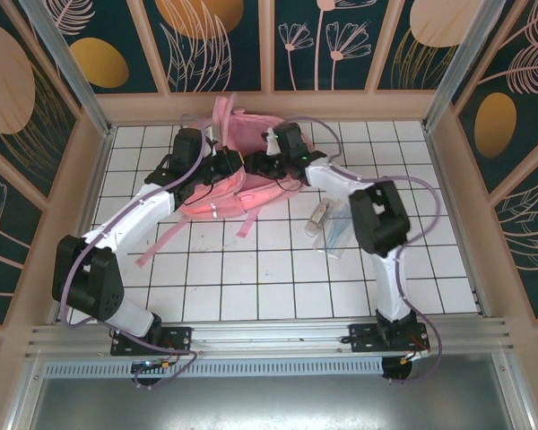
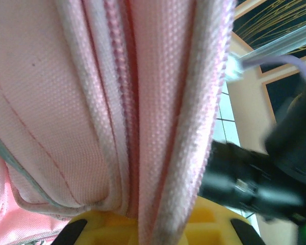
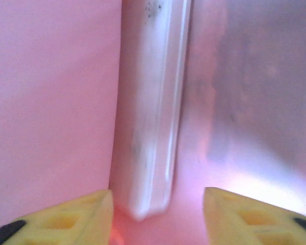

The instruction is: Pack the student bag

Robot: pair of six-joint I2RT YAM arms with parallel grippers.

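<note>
Two hands on one item, tiled tabletop (image 1: 251, 287) underneath. Find student bag (image 1: 255, 190) lying directly between the hands, touching both, with pink straps (image 1: 157, 249) trailing away on the near side of left hand (image 1: 226, 168). Note left hand at bag's left flank: jaws together, clamped on a piped fold of pink cloth. From left wrist, trace fold straight down into the pinch between yellow fingers (image 2: 74, 230); note black body of right arm (image 2: 255, 186), blurred, just past the fold. Note right hand (image 1: 265, 161) at bag's opposite side, close to left hand, buried in pink cloth. From right wrist, read jaws as apart: yellow fingers wide, pink fabric all round, one whitish strip (image 3: 150, 127) upright in the gap, nearer the left finger. Cannot resolve contact with that finger. Cannot identify strip. Record clear packets (image 1: 327, 226) loose on tabletop, nearward and rightward of right hand, apart from bag, beside right arm's elbow.
</note>
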